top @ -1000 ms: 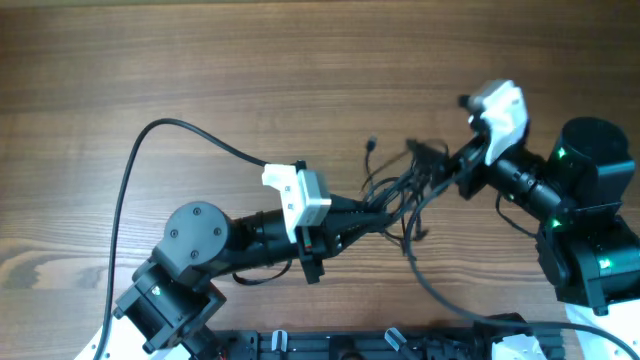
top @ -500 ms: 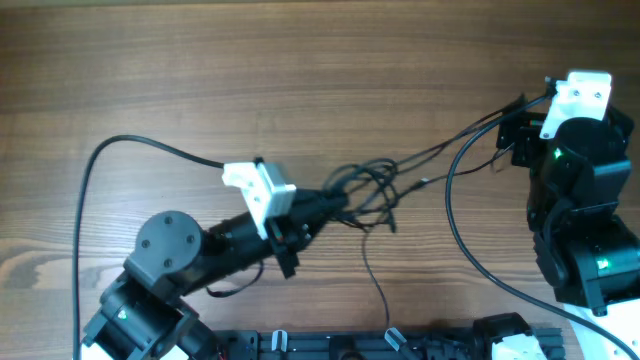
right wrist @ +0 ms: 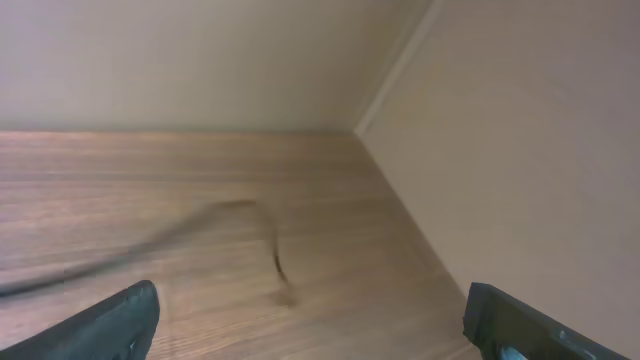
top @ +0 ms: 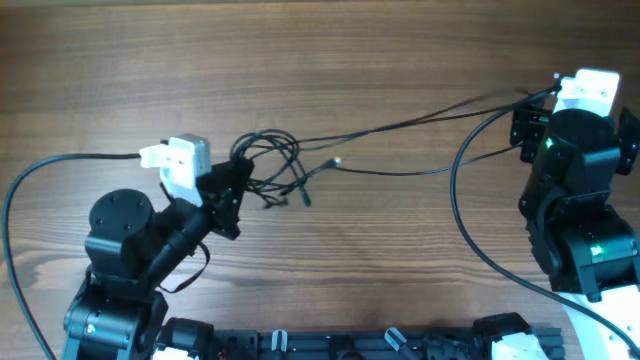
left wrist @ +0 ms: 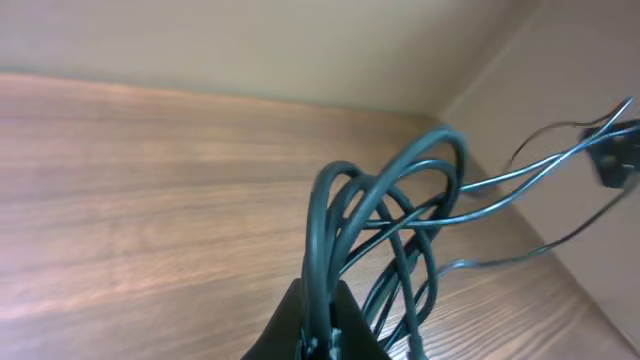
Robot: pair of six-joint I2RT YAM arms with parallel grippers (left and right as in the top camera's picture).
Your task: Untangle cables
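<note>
Pinching the cables (left wrist: 320,240) at the bottom of my left wrist view, my left jaws are closed tight on a bunch of thin black wire, with no gap showing between them. Just above that grip the wire rises into a cluster of crossed loops (top: 268,160), held up off the tabletop (top: 320,60) beside my left arm. My right jaws stand wide apart, and in the right wrist view nothing lies between them; only a blurred line of wire shows over the wood below. From the loops three long strands (top: 420,122) run through the air toward my right arm, and a small plug tip (top: 337,162) lies near the cluster. Whether a strand is caught on my right arm I cannot tell. I judge the job partly done: the long runs are drawn out nearly straight and apart, but the loops at my left cross over one another and need teasing open.
</note>
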